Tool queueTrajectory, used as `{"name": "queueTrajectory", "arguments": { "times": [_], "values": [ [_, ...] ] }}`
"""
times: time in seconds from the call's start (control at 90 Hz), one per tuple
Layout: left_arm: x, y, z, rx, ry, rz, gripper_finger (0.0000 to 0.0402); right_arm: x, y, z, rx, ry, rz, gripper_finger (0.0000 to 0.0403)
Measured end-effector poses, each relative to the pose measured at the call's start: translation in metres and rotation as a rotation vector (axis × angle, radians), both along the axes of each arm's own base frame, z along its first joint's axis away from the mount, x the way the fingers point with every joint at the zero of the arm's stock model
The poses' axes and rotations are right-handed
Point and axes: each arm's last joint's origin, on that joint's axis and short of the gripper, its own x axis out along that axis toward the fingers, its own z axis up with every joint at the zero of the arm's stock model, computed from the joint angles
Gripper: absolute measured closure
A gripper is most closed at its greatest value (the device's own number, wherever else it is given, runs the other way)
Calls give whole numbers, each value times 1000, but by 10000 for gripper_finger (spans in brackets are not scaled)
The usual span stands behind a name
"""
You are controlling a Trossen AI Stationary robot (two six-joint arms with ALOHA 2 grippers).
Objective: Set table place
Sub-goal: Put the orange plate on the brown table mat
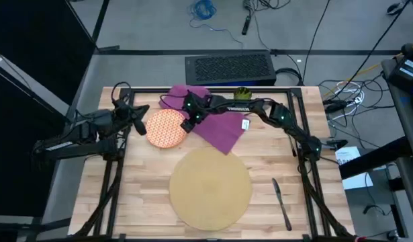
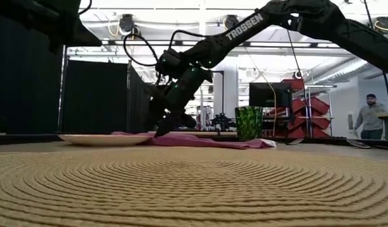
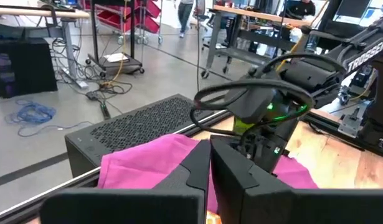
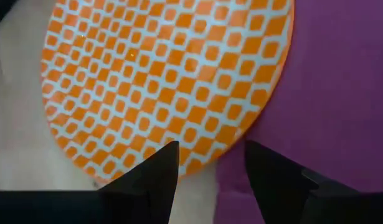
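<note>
Your orange-and-white plate [image 1: 167, 128] sits toward the far left part of the surface [image 1: 132, 181], its right rim lying against the purple napkin [image 1: 219, 129], which spreads along the far edge toward the middle. Your right hand [image 1: 190, 121] is right at that plate's right rim, where plate and napkin meet. The right arm reaches in from the right side, stretched long across the far edge and over the napkin, with the wrist tipped down so the fingers point at the surface. In the right wrist view its fingers [image 4: 155, 180] stand apart with the plate's edge showing between them, and they hold nothing. Your left hand [image 1: 143, 111] waits at the far left, just beside the plate's left rim, fingers together. The round tan mat [image 1: 209, 187] lies at the near middle, the knife [image 1: 281, 202] near the right edge beside it, and the green cup [image 1: 242, 93] stands at the far edge behind the napkin.
</note>
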Motion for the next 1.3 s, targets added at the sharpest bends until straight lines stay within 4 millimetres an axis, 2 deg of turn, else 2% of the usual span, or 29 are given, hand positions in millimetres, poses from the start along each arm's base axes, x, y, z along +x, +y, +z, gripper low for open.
{"name": "queueTrajectory", "arguments": {
  "times": [0.333,0.567,0.711,1.033,1.3],
  "values": [
    [0,0,0,1,-1,0,402,4,12,-6,31,16,2,234],
    [0,0,0,2,-2,0,402,12,17,-2,40,-59,-22,234],
    [0,0,0,1,-2,-4,402,12,17,-15,60,-20,-35,235],
    [0,0,0,2,-1,-7,402,15,16,-22,69,-33,-45,296],
    [0,0,0,2,0,-7,402,15,10,-20,83,-62,-85,290]
  ]
}}
